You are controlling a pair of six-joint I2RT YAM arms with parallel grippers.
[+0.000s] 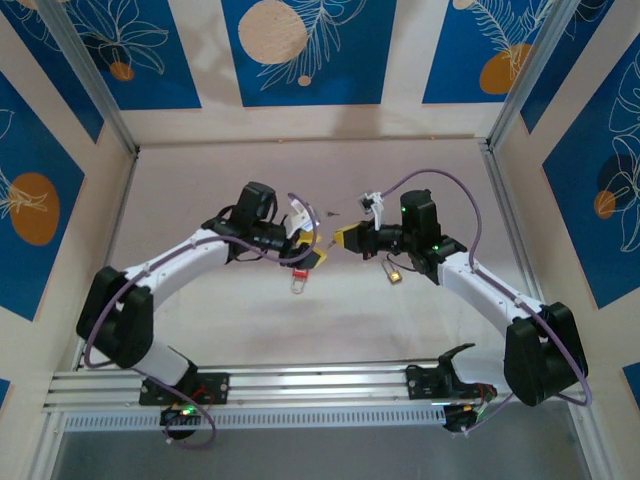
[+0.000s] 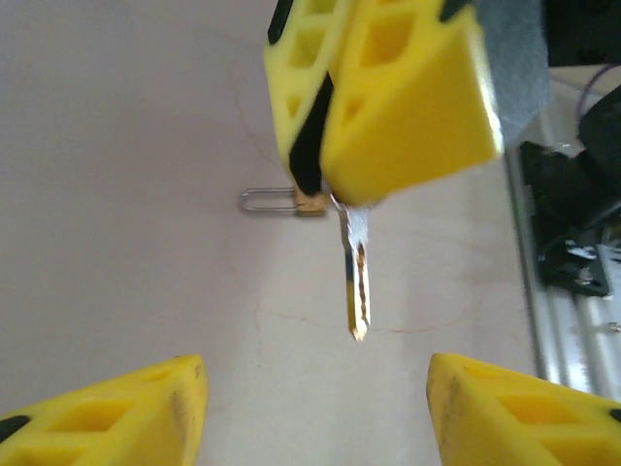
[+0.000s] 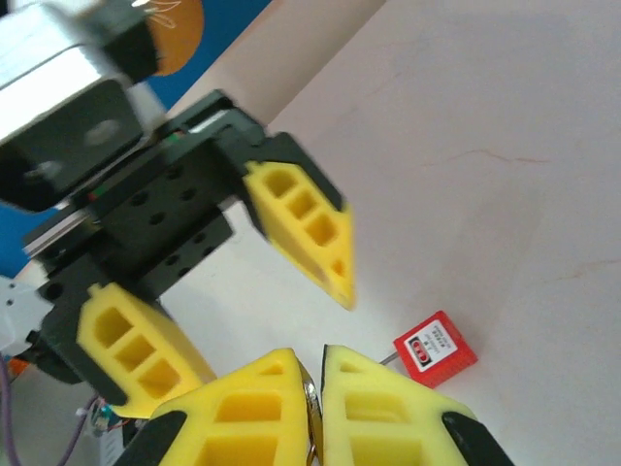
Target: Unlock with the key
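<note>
My right gripper (image 3: 312, 361) is shut on the silver key (image 2: 355, 282), pinching its head between the yellow fingers (image 2: 408, 97). The blade sticks out toward my left gripper (image 2: 315, 417), which stands open just short of the key's tip with nothing between its fingers. In the top view the two grippers meet nose to nose above mid-table, left gripper (image 1: 318, 257) and right gripper (image 1: 347, 240). A red padlock (image 3: 435, 348) lies on the table below them, also seen at the red padlock (image 1: 298, 283). A small brass padlock (image 1: 395, 272) lies beside the right arm.
The pale table (image 1: 200, 180) is walled by blue-patterned panels on three sides. An aluminium rail (image 1: 300, 385) carrying both arm bases runs along the near edge.
</note>
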